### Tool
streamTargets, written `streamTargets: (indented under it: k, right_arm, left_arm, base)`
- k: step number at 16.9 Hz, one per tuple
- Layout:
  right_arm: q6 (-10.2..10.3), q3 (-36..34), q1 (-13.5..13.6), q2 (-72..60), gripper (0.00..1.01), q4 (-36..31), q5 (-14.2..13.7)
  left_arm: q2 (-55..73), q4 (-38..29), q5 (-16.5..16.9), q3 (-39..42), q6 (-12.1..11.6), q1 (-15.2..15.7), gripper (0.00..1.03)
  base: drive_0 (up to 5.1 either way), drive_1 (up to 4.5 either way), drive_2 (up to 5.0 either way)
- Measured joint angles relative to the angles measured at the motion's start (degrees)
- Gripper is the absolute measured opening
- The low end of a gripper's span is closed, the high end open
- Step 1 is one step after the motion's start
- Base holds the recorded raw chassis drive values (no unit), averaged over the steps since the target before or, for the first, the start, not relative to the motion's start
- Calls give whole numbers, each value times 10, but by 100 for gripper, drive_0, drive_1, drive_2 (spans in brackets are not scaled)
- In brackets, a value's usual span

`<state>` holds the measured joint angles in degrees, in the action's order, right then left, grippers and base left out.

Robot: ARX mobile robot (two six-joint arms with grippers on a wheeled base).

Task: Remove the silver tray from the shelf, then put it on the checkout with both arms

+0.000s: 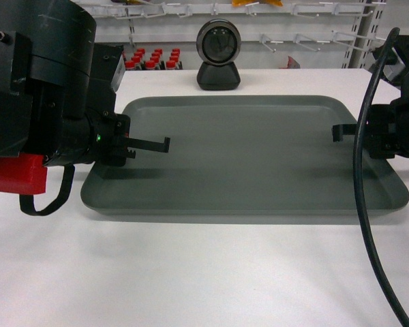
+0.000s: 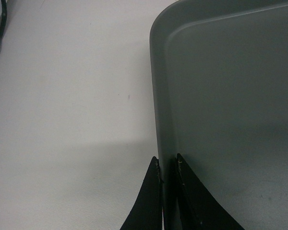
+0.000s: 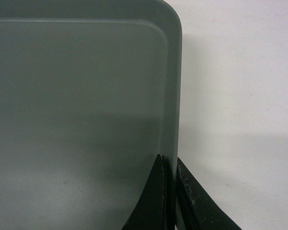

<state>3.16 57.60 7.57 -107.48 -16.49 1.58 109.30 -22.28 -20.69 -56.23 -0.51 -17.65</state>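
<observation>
Gripping smooth round-cornered silver tray (image 1: 245, 157), claws

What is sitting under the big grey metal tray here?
The white countertop shows all around the dull grey-silver rectangular tray, with the black round-faced scanner behind it. The surface directly beneath the tray is covered, so nothing there can be seen.

Shop, stand scanner (image 1: 218, 56) on white checkout (image 1: 191, 272), red-capped bottles (image 1: 152, 60) shelved behind

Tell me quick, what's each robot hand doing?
Left gripper: closed on the silver tray's left rim.
Right gripper: closed on its right rim.
</observation>
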Motion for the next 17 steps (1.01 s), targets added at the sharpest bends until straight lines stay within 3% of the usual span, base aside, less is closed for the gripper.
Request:
streamTargets:
  k: [7,8,10,11,13,16,17]
  right_arm:
    - [5,12,3,-23,3,1,-9]
    - [-5,12,3,-24,9,-11,-7]
    - [-42,12,3,-24,27,-28,-5]
    - [-52,12,3,-24,42,-28,-3]
    - [-54,12,3,-24,58,-29,2]
    - [-56,12,3,-24,93,-24,5]
    - [-51,12,3,-24,100,-23,8]
  left_arm:
    - [18,5,3,-16,-14,3,3]
    - [18,9,-1,-18,-22,2,15]
    - [18,8,-4,-22,-34,-3,33]
    - [17,9,-2,-23,-35,-4,48]
    - [17,11,0,-24,-34,-4,64]
    - [11,8,11,-28,-29,-8,98]
    - [4,5,13,-28,-26,-10,99]
  base:
    - [0,0,0]
    - [0,0,0]
    - [0,0,0]
    - [0,0,0]
    - [0,0,0]
    - [0,0,0]
    - [0,0,0]
